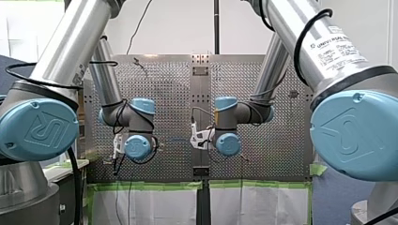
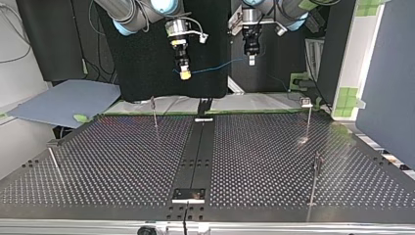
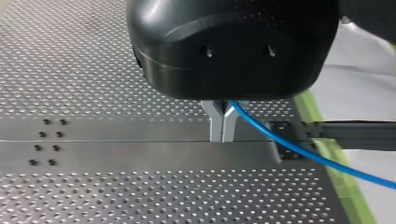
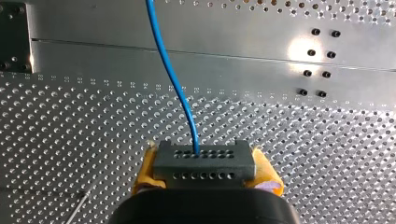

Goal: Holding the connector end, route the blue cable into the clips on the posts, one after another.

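Observation:
The blue cable (image 2: 215, 67) hangs in the air between my two grippers, above the far edge of the perforated table (image 2: 264, 156). My right gripper (image 2: 185, 74), with yellow pads (image 4: 145, 169), is shut on the grey connector block (image 4: 205, 163); the blue cable (image 4: 175, 79) rises out of the block. My left gripper (image 3: 222, 137) has its metal fingers (image 3: 215, 122) shut on the blue cable (image 3: 299, 151), which trails away beside it. In the top view my left gripper (image 2: 251, 59) hangs to the right of the right one. Thin posts with clips (image 2: 154, 110) (image 2: 309, 116) (image 2: 315, 180) stand on the table, all apart from the cable.
Another post (image 2: 53, 155) leans at the top view's left edge. A dark rail (image 2: 198, 147) runs down the table's middle to a black bracket (image 2: 188, 195). A blue-grey sheet (image 2: 63, 100) lies beyond the table's far left corner.

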Motion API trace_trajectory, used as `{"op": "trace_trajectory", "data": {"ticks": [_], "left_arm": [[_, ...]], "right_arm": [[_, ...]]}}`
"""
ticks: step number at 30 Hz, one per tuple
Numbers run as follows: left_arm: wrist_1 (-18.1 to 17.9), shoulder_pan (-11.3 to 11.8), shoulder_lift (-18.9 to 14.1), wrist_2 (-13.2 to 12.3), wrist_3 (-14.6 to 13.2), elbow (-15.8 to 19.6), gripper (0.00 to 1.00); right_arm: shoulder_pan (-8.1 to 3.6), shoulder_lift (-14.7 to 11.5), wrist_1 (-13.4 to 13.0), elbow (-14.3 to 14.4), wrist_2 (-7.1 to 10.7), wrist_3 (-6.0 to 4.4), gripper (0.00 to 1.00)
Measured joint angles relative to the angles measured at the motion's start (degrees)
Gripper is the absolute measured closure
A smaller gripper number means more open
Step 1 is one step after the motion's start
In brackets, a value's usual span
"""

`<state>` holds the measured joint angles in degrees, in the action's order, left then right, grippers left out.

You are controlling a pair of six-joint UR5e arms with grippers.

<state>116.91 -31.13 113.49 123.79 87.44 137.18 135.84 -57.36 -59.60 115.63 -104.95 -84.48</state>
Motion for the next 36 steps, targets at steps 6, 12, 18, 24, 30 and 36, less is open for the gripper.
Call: {"op": "trace_trajectory", "data": {"ticks": [6,12,18,24,30,36], "left_arm": [[1.6,0.0,0.0,0.0,-0.1,0.0,1.0],[2.1,0.4,-0.4,-0.4,0.0,-0.2,1.0],[4.7,1.6,-3.1,-1.1,1.5,-0.5,1.0],[7.0,1.3,-6.3,-1.4,1.3,-0.5,1.0],[7.0,2.0,-9.5,-2.1,1.4,-0.5,1.0],[9.3,2.5,-13.2,-0.8,1.3,-0.6,1.0]], "right_arm": [[0.0,0.0,0.0,0.0,0.0,0.0,1.0],[0.0,0.0,0.0,0.0,0.0,0.0,1.0],[-0.7,0.7,0.8,-0.2,-0.76,-0.09,1.0],[-0.99,-0.7,3.6,-0.7,-3.58,-2.4,1.0],[-0.9,-3.9,6.9,-0.9,-4.01,-3.21,1.0],[-0.88,-6.9,9.9,-3.0,-1.39,-3.38,1.0]]}}
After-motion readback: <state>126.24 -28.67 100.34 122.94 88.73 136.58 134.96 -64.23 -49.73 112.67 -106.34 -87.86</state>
